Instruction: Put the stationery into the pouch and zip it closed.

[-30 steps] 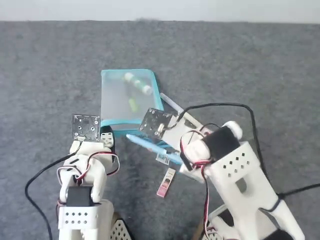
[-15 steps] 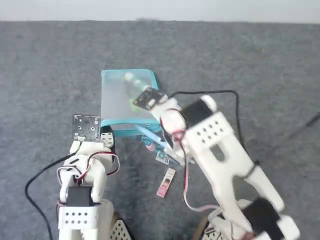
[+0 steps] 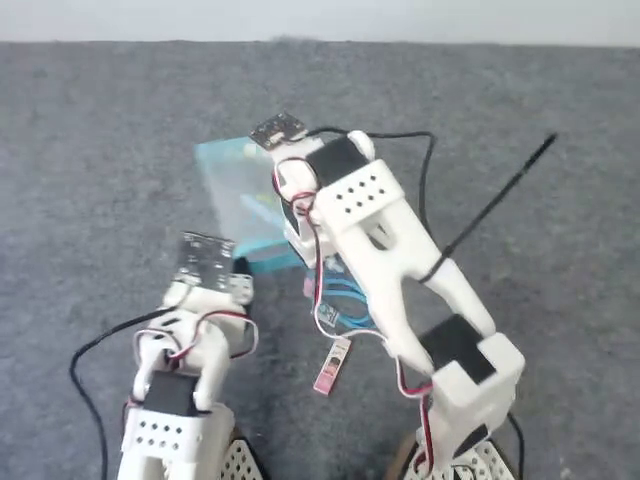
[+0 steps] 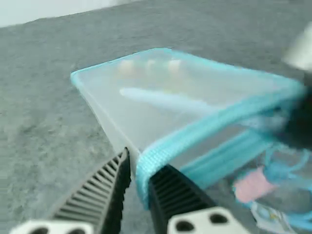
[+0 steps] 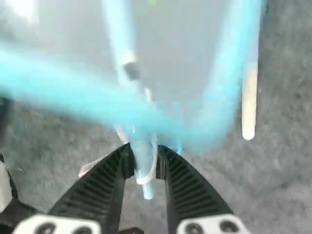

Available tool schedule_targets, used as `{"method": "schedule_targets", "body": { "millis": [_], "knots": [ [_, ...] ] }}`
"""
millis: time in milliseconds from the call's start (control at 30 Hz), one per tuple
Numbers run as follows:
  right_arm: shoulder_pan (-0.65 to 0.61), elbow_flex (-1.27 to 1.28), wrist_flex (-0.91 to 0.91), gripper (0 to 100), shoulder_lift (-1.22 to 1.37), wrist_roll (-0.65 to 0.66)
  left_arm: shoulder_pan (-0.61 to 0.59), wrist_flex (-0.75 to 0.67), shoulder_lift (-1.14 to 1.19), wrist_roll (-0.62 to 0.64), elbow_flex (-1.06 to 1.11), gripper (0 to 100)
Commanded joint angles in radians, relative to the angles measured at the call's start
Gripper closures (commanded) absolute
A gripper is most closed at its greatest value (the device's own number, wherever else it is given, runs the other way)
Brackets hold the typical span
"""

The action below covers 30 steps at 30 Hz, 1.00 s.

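Observation:
The translucent pouch [image 3: 232,190] with teal trim lies on grey carpet, its mouth facing the arms. My left gripper [image 4: 139,168] is shut on the teal zipper edge [image 4: 146,161] at the near left corner and holds the mouth raised. The right arm [image 3: 350,200] stretches over the pouch. Its gripper [image 5: 144,151] is shut on a blue pen [image 5: 117,34] that points into the pouch [image 5: 190,53]. Through the pouch wall [image 4: 117,87] I see a pale blue pen [image 4: 165,100] and small round items [image 4: 148,66] at the far end.
A pink eraser-like piece [image 3: 333,365] lies on the carpet between the arm bases. Blue and white stationery [image 3: 345,305] sits just outside the pouch mouth. A cream stick [image 5: 249,105] lies beside the pouch. A black cable [image 3: 500,200] runs off to the right.
The right arm swung forward from beside the pouch mouth to over the pouch, carrying the blue pen inward. The left gripper shifted right and the pouch's near corner rose and tilted.

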Motion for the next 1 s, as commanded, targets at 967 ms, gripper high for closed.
{"method": "schedule_targets", "body": {
  "millis": [967],
  "knots": [
    [0.067, 0.542, -0.182, 72.4, -0.55, 0.094, -0.287, -0.08, -0.011, 0.109, -0.067, 99]
  ]
}}
